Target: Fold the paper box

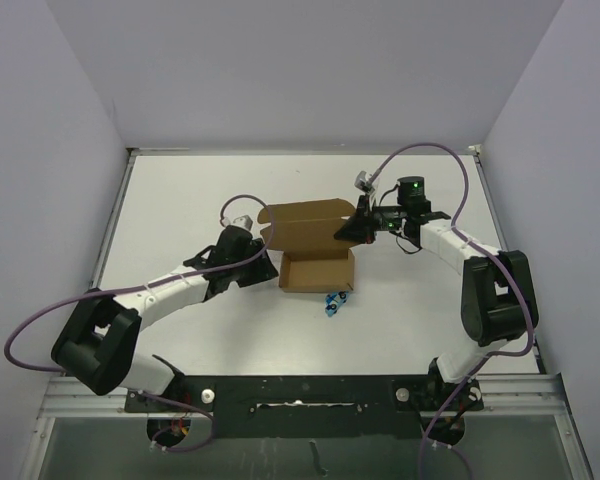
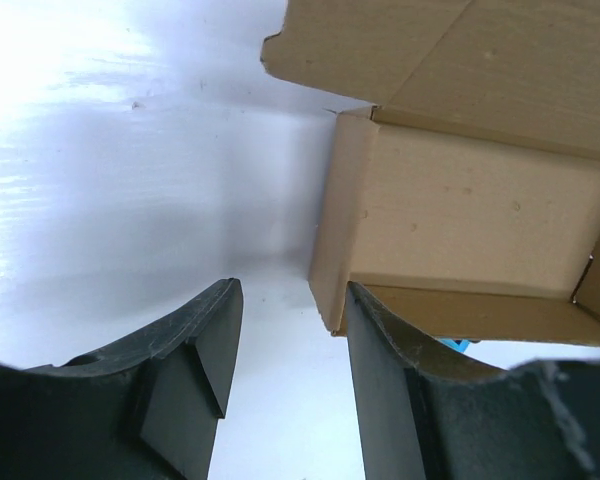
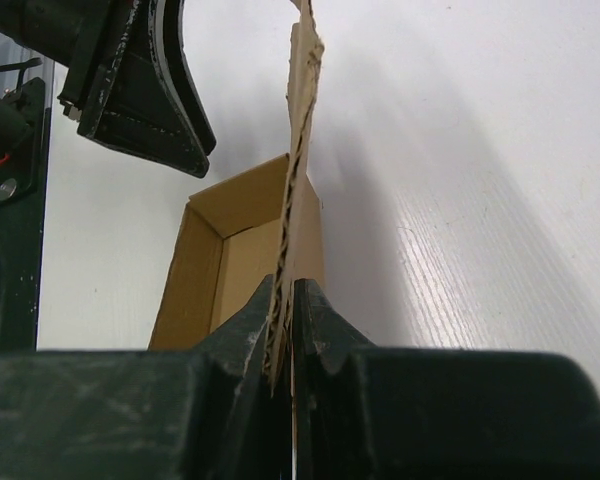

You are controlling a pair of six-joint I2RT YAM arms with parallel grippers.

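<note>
The paper box point(image 1: 315, 245) is brown cardboard standing mid-table, with its tray open toward the near edge and its lid panel raised behind. My right gripper point(image 1: 352, 228) is shut on the right edge of that raised panel. In the right wrist view the corrugated edge of the paper box point(image 3: 302, 150) runs up from between the closed fingertips of the right gripper point(image 3: 285, 320). My left gripper point(image 1: 271, 262) is open at the box's left side. In the left wrist view the near corner of the paper box point(image 2: 460, 210) sits beside the right finger point(image 2: 380, 380), and nothing is held in the left gripper point(image 2: 290, 330).
A tiny blue object point(image 1: 332, 303) lies on the white table point(image 1: 180, 200) just in front of the box, and a sliver of this blue object point(image 2: 458, 345) shows in the left wrist view. Grey walls stand on three sides. The left gripper point(image 3: 145, 90) shows to the left of the box.
</note>
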